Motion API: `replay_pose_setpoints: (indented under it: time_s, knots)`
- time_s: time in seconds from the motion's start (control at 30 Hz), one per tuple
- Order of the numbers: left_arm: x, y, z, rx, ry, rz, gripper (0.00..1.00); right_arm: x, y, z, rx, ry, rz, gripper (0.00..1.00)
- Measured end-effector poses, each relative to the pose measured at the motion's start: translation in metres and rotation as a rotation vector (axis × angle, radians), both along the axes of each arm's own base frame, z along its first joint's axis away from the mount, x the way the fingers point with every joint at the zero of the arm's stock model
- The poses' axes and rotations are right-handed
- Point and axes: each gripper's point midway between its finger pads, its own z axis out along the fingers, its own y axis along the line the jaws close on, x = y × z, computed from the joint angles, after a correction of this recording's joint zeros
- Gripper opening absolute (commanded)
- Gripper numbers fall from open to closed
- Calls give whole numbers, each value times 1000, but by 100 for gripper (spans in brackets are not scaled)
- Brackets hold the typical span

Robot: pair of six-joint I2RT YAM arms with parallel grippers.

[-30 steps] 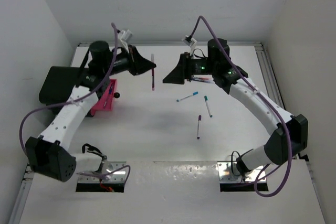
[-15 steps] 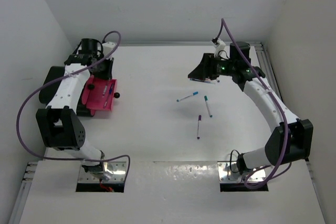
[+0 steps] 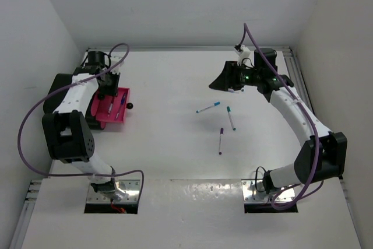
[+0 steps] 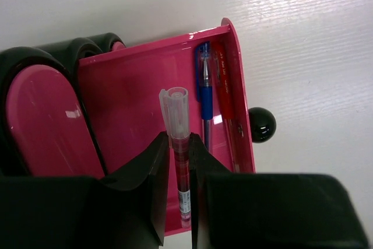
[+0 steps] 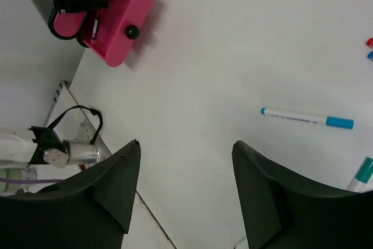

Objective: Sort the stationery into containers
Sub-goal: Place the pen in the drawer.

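My left gripper (image 4: 179, 139) is shut on a red pen (image 4: 176, 112) with a clear cap and holds it just above the pink tray (image 4: 134, 91). A blue pen (image 4: 203, 88) and a red pen (image 4: 225, 100) lie along the tray's right wall. From above, the left gripper (image 3: 108, 88) hangs over the tray (image 3: 102, 116). My right gripper (image 3: 221, 82) stands open and empty above the table at the back right; its jaws (image 5: 186, 144) are wide apart. Three pens lie loose mid-table: a blue-capped pen (image 3: 208, 107), a teal-capped pen (image 3: 231, 118) and a purple-capped pen (image 3: 221, 140). The black box (image 3: 57, 86) sits at the far left, partly under the left arm.
A small black knob (image 4: 262, 124) sticks out of the tray's right side. A pink rounded piece with a black rim (image 4: 41, 115) adjoins the tray's left. Red and blue cap tips (image 5: 369, 49) peek in at the right wrist view's edge. White walls enclose the table.
The left arm has swung from the table's back middle to the left, carrying the red pen over the pink tray. The right gripper has drawn back to the right and opened wider.
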Motion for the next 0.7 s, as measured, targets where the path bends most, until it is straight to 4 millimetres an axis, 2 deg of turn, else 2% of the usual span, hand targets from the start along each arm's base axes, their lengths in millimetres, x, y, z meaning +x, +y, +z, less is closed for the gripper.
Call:
replay_pose_setpoints:
  time_s: [0.1, 0.23, 0.3, 0.4, 0.43, 0.57, 0.7]
  knots:
    - [2, 2, -6, 0, 10, 4, 10, 1, 0, -2, -5, 0, -3, 63]
    - [4, 1, -12, -4, 19, 3, 26, 5, -1, -9, -17, 13, -10, 64]
    - [4, 1, -13, -7, 23, 3, 31, 6, -2, -13, -27, 20, -14, 64]
    - [6, -1, -13, -18, 19, -4, 45, 9, -4, -20, -52, 22, -19, 64]
    - [6, -2, -11, -22, 15, -6, 46, 10, -5, -22, -65, 19, -24, 64]
    - [16, -7, 6, -33, -25, -22, 48, 23, -12, -34, -147, -2, -58, 56]
    - [34, -18, 45, -52, -120, -60, 47, 48, -22, -49, -253, -30, -107, 45]
